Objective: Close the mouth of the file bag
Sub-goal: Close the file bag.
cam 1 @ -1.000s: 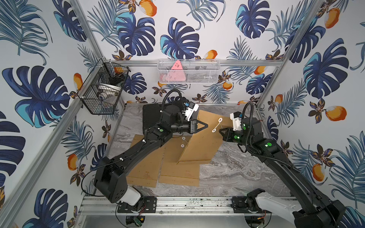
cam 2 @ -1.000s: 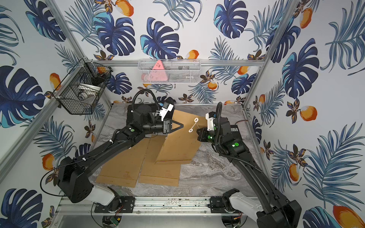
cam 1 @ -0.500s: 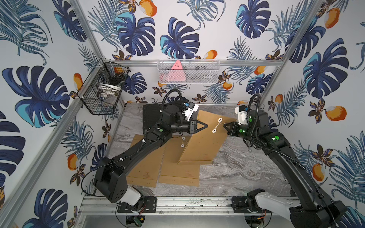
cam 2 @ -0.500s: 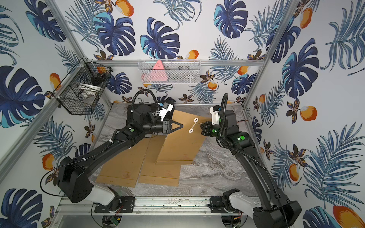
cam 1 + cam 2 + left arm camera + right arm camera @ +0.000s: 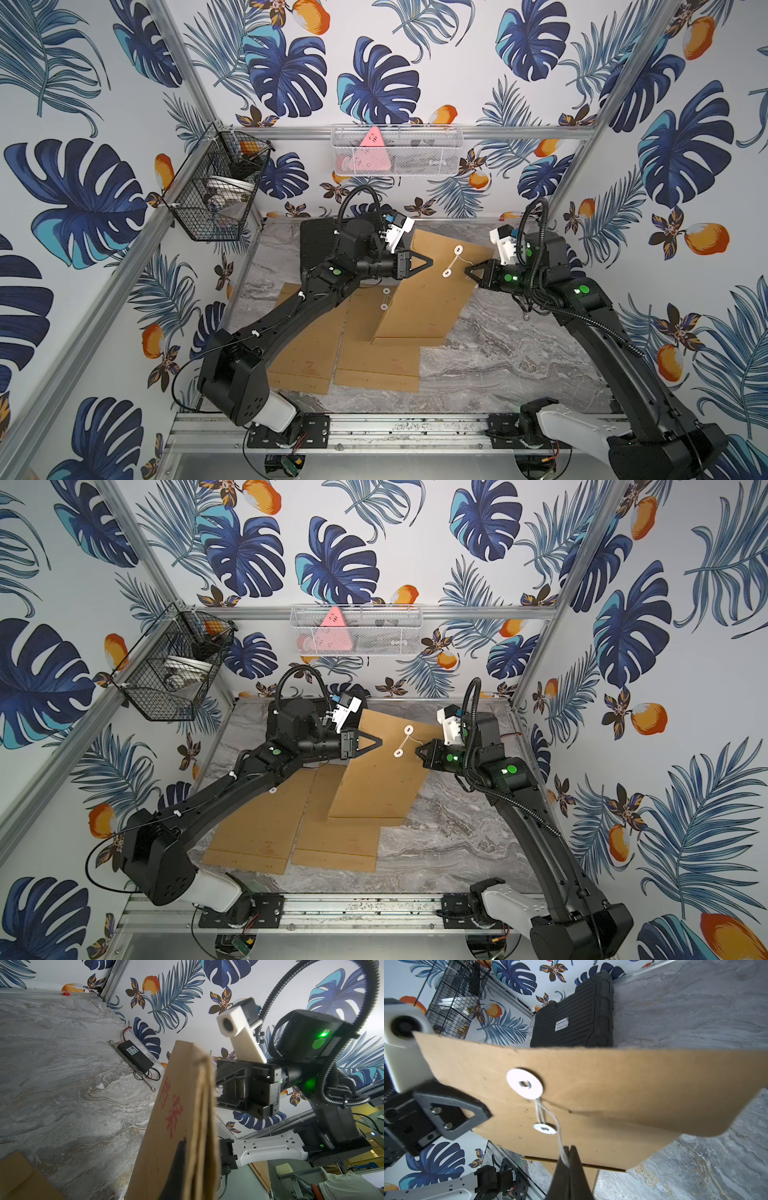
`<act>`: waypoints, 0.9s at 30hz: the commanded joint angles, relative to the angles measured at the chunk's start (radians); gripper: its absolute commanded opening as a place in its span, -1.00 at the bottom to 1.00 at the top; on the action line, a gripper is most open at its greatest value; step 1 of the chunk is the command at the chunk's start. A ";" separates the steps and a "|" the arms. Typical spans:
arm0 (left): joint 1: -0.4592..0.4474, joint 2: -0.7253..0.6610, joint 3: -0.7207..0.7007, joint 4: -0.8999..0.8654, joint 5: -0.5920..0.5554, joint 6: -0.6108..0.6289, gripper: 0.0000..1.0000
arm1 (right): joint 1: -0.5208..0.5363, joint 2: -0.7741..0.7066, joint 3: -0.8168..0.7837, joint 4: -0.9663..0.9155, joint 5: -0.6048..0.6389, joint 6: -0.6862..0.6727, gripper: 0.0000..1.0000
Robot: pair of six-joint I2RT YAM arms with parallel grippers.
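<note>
- Your right gripper (image 5: pixel 569 1154) is pinched shut on the white string (image 5: pixel 559 1138), with its tips just off the bag's face.
- Your left gripper (image 5: pixel 428 263) is clamped on the left edge of the file bag (image 5: pixel 419 307), one finger on each face.
- The file bag is brown kraft paper. It is held up tilted at the centre of both top views, and its lower edge hangs in the air above other file bags (image 5: pixel 376 365) lying flat on the marble table (image 5: pixel 498 353).
- Its flap is folded down. Strands join the flap disc (image 5: pixel 525 1084) to the lower disc (image 5: pixel 545 1128), and one strand leads on to the right gripper.
- Your left arm reaches from the lower left of the frame to the centre, with its gripper pointing right. Your right arm rises from the lower right with a bent elbow, its gripper pointing left.
</note>
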 commanded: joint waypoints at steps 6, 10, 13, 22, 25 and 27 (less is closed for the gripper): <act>-0.001 -0.031 -0.023 -0.056 0.032 0.107 -1.00 | -0.038 0.072 0.084 -0.121 -0.011 -0.039 -0.89; -0.009 -0.038 -0.025 -0.123 0.048 0.173 -1.00 | -0.038 0.103 0.138 -0.187 0.056 -0.082 -0.85; -0.022 -0.039 -0.019 -0.180 0.046 0.230 -1.00 | -0.038 0.122 0.161 -0.212 0.042 -0.090 -0.81; -0.051 -0.027 0.011 -0.287 0.031 0.320 -1.00 | -0.026 0.142 0.181 -0.213 -0.001 -0.072 -0.78; -0.056 -0.021 0.018 -0.291 0.028 0.322 -1.00 | -0.012 0.145 0.189 -0.205 -0.026 -0.057 -0.79; -0.057 -0.016 0.023 -0.291 0.025 0.320 -1.00 | 0.000 0.145 0.191 -0.196 -0.046 -0.045 -0.82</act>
